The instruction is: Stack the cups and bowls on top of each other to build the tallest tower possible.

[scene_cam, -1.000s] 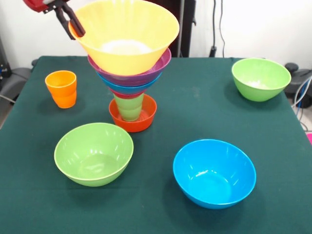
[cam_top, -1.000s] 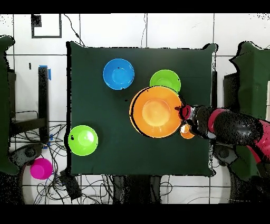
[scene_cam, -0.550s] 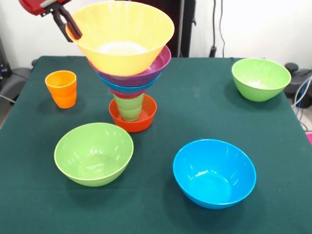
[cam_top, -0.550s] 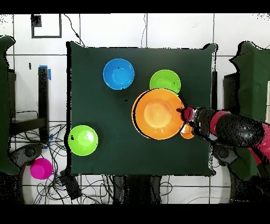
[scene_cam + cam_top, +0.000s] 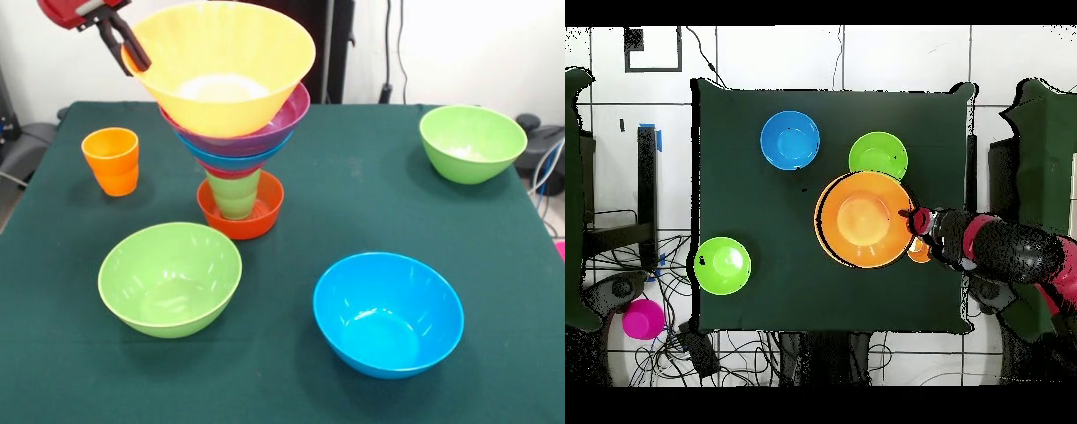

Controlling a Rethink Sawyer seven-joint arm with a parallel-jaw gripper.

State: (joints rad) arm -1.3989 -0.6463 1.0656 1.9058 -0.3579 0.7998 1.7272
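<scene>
Gripping tower (image 5: 231, 97) rim; jaws closed

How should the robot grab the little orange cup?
Probably from straight above, pinching one side of the rim of the orange cup. It stands upright with its mouth open and bare table around it, so one finger could slip inside and one outside. In the overhead view the arm partly hides it.

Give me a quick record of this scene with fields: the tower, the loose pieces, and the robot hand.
tower: glossy plastic stack; red-orange small bowl at base, light green cup, then wider bowls, very large orange bowl on top
loose cup: orange plastic tumbler
loose bowls: two lime green bowls, one blue bowl
hand: black-fingered hand at the top bowl's rim
surface: dark green table
</scene>
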